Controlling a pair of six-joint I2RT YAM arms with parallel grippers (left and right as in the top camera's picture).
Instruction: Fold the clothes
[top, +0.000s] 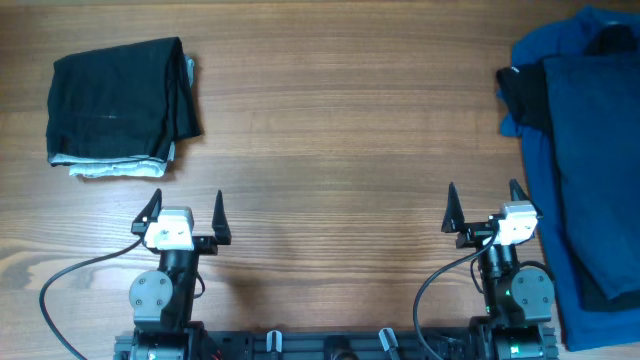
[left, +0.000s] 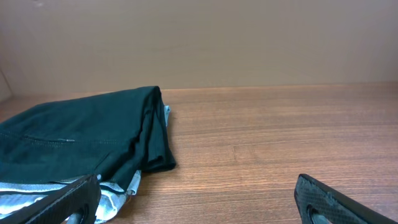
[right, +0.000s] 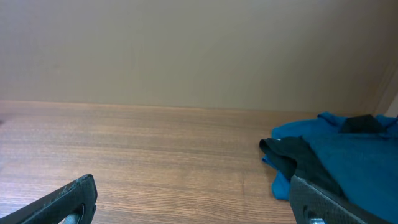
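A folded stack of clothes (top: 118, 105), black on top with pale grey-white beneath, lies at the far left of the table; it also shows in the left wrist view (left: 81, 140). A heap of unfolded clothes (top: 585, 150), navy, brighter blue and black, lies along the right edge and shows in the right wrist view (right: 339, 155). My left gripper (top: 184, 208) is open and empty near the front edge, just below the folded stack. My right gripper (top: 485, 205) is open and empty, just left of the heap.
The wooden table (top: 330, 140) spans the view, with a plain beige wall (right: 186, 50) behind it. Black cables (top: 70, 285) run by both arm bases at the front edge.
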